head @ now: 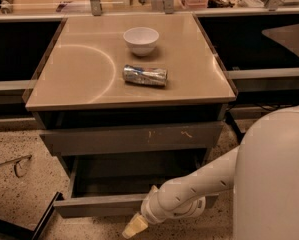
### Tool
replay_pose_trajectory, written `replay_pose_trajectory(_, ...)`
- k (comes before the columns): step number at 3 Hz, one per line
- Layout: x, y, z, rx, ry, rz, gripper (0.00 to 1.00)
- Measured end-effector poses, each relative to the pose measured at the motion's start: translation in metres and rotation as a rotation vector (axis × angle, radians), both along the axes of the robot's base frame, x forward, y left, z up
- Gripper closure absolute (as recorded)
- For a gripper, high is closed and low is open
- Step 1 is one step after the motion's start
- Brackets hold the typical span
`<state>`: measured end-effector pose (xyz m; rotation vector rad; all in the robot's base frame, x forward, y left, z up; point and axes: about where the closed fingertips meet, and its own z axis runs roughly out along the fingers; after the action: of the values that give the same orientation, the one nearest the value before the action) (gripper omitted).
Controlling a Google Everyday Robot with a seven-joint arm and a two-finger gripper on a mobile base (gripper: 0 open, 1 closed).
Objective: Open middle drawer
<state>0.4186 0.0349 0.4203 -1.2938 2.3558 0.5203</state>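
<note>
White robot body [274, 179] fills the lower right. Tan-topped cabinet [89, 79] takes the centre, with the middle drawer [99, 205] pulled out at lower centre. Crushed can [145, 75] and white bowl [141, 40] are on top. Gripper [134, 227] is at bottom centre, just below the drawer front. It's fully open and isn't holding anything.

A white bowl [141, 39] stands just behind a lying can [145, 75] on the tabletop [74, 79].
</note>
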Motion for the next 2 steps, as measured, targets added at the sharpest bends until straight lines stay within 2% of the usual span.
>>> replay_pose_trajectory(1,-0.0208,-0.0065,0.006,0.009,0.011,-0.04,0.0)
replay_pose_trajectory(2,-0.0209,-0.0065,0.006,0.009,0.011,-0.04,0.0)
